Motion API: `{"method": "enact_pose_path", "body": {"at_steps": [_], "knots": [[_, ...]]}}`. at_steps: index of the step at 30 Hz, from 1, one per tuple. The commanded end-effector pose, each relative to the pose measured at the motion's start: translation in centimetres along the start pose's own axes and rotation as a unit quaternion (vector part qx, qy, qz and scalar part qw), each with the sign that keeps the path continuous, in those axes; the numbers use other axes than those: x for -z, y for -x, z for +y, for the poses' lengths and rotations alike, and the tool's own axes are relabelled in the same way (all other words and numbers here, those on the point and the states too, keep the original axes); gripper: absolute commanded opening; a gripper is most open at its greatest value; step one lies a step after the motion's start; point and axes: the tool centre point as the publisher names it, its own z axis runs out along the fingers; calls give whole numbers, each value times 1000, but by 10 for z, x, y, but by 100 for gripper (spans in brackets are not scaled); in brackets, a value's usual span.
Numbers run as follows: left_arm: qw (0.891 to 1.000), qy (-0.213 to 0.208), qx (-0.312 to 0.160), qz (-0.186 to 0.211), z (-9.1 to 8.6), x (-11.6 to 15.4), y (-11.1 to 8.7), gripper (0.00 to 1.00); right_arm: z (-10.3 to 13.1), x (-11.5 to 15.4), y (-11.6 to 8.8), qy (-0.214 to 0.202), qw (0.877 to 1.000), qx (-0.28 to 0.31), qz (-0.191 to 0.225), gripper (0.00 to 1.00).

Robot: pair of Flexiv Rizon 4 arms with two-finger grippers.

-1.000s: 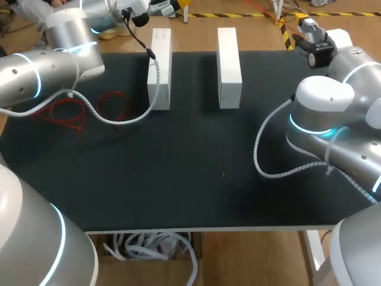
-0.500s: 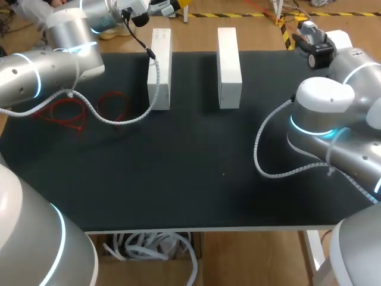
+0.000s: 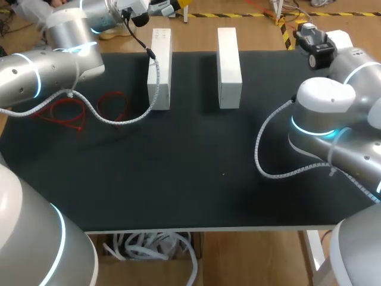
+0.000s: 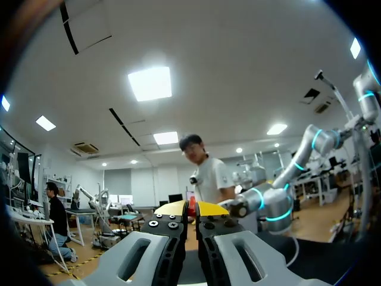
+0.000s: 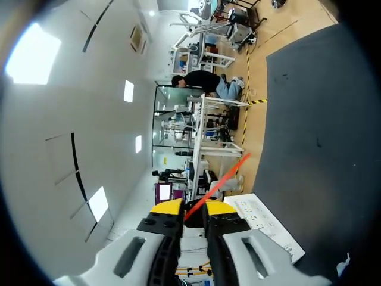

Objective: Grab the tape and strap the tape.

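A thin red tape strap (image 5: pixel 217 185) sticks out from between the yellow tips of my right gripper (image 5: pixel 191 208), which is closing on its end and held high beyond the table's far right corner. In the head view much of that arm shows, with its black wrist end (image 3: pixel 317 43). More red straps (image 3: pixel 77 110) lie in loose loops on the black mat (image 3: pixel 196 161) at the left. My left gripper (image 4: pixel 191 208) is raised past the table's back edge, its yellow tips (image 3: pixel 176 5) pressed together with a thin red strap held between them.
Two white blocks (image 3: pixel 159 68) (image 3: pixel 229 59) lie side by side at the back middle of the mat; one white block (image 5: pixel 262 217) also shows under the right gripper. The left arm's corrugated cable (image 3: pixel 128 116) hangs over the left block.
The right arm's gripper has closed further. The left arm and the straps on the mat have not moved.
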Motion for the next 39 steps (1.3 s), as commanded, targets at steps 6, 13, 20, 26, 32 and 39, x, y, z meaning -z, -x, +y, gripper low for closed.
{"method": "enact_pose_path", "body": {"at_steps": [6,13,20,26,32,39], "knots": [[1000,1,-1,-3,-1,-1,-2,0,2,3,0,1,1000,1,-4,0],[1000,1,-1,-3,-1,-1,-2,0,2,3,0,2,1000,5,-6,0],[1000,1,-1,-3,-1,-1,-2,0,1,2,-5,-3,1000,12,-3,0],[998,49,-9,-24,-2,2,-1,0,2,-1,-8,-8,1000,22,3,0],[985,170,11,-19,-2,-1,1,0,1,-3,-10,-14,999,38,3,0],[964,264,22,10,3,-12,1,0,1,-4,-12,-18,999,48,1,0]]}}
